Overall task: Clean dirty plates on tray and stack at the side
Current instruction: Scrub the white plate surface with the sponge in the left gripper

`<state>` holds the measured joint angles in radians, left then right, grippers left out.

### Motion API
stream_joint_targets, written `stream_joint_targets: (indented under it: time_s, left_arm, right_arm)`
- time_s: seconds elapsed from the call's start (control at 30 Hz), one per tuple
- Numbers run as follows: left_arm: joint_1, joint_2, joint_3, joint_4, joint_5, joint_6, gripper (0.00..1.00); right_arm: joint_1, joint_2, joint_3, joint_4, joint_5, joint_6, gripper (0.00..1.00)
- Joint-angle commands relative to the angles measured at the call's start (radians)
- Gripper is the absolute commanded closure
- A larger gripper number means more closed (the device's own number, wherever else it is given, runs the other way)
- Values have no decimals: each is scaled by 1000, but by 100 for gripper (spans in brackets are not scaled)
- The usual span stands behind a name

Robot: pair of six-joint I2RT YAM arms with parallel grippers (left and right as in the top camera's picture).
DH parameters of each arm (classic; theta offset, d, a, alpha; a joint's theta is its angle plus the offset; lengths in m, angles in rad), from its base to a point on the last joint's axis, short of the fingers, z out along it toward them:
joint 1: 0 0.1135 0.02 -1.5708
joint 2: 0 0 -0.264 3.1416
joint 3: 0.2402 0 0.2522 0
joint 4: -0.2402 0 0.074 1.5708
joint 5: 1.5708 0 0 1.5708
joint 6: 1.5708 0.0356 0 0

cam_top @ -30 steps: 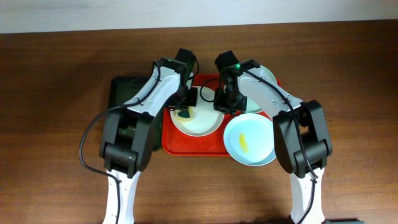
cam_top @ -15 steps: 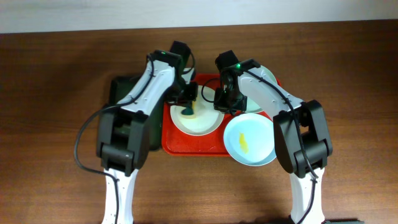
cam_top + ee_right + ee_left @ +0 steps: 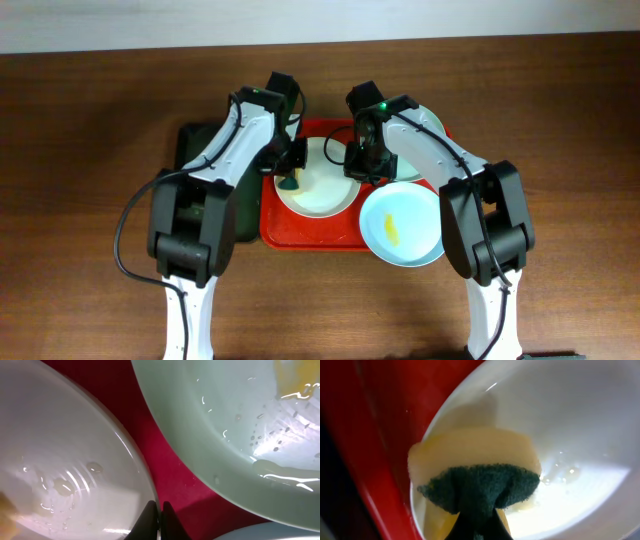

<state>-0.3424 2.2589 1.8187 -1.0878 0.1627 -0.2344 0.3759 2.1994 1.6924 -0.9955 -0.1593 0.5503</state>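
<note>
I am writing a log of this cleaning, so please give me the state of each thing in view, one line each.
white plate: on the red tray, wet, sponge on it.
sponge: gripped by the left claw, pressed on the plate.
left claw: shut on sponge.
right claw: shut on the white plate's rim.
front blue-green plate: yellow smear, unwashed.
back blue-green plate: wet drops, yellow smear.

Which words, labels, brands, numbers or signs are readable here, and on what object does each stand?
None: no text is readable in any view. The white plate, the pale blue plate, the red tray, the sponge, the left arm and the right arm show no lettering.
</note>
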Motion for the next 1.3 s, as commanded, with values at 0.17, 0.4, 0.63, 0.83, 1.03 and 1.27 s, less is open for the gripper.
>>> stream_joint_targets:
  time_s: [0.17, 0.4, 0.63, 0.83, 1.03, 1.27]
  left_arm:
    - [-40, -32, -87, 40, -10, -42, 100]
    - [-61, -32, -148, 42, 17, -50, 100]
    - [-77, -32, -169, 119, 275, -30, 100]
    - [-111, -32, -169, 198, 312, -22, 100]
    - [-98, -83, -94, 170, 172, 0, 100]
    - [-79, -173, -49, 132, -125, -8, 100]
  right_arm:
    - [6, -3, 13, -3, -18, 16, 96]
    - [23, -3, 13, 8, -21, 16, 96]
    - [23, -3, 13, 8, -21, 16, 96]
    - [23, -3, 13, 8, -20, 15, 96]
    - [23, -3, 13, 8, -20, 8, 96]
    - [23, -3, 13, 8, -20, 8, 96]
